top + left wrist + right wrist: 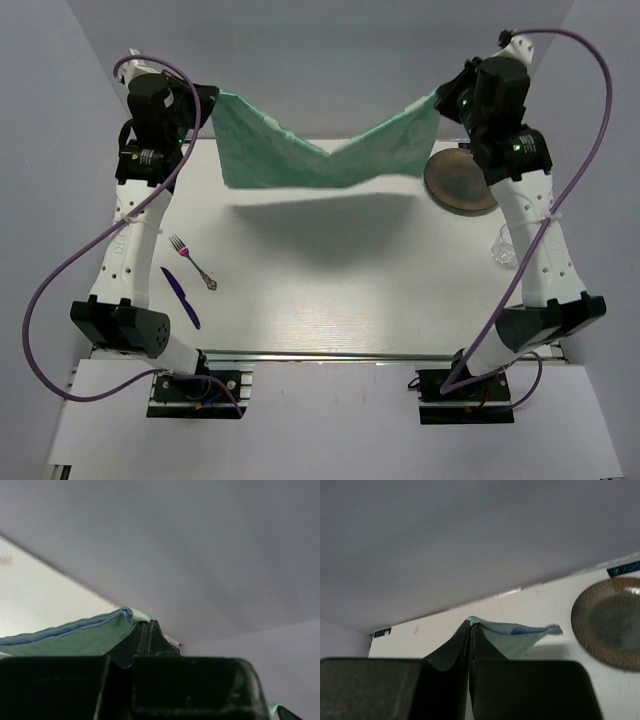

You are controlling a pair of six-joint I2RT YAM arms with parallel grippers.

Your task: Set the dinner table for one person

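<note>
Count, task thing: one dinner table (330, 290), white, metal rail along its near edge
Count, grippers: two, left gripper (208, 103) and right gripper (447, 100)
Count, other things: one green cloth (320, 150), one fork (192, 262), one blue knife (181, 297), one brown plate (455, 182), one clear glass (505, 248)
Table, place: fills the middle of the top view and lies under the hung cloth
Cloth: strung between the two grippers over the table's far edge, sagging to a V in the middle; its shadow lies on the table apart from its lower hem
Left fingers: pressed together, pinching the cloth's left upper corner, over the table's far-left corner
Right fingers: pressed together, pinching the cloth's right upper corner, over the table's far-right corner
Fork: on the table's left part, tines toward the far side
Knife: on the table's left part, just beside the fork on the near side, not touching it
Plate: on the table's far-right part, partly behind the right arm
Glass: at the table's right edge, nearer than the plate, partly hidden by the right arm
Top view only: fork, knife, glass, the sag of the cloth and its shadow
Left wrist view only: left gripper (147, 625) with the cloth (75, 635) folded over its tips, a blue underside showing
Right wrist view only: right gripper (470, 625) nipping a small peak of cloth (512, 635), blue inside the fold; plate (612, 622) on the table (545, 600), cut off at the frame's right edge
</note>
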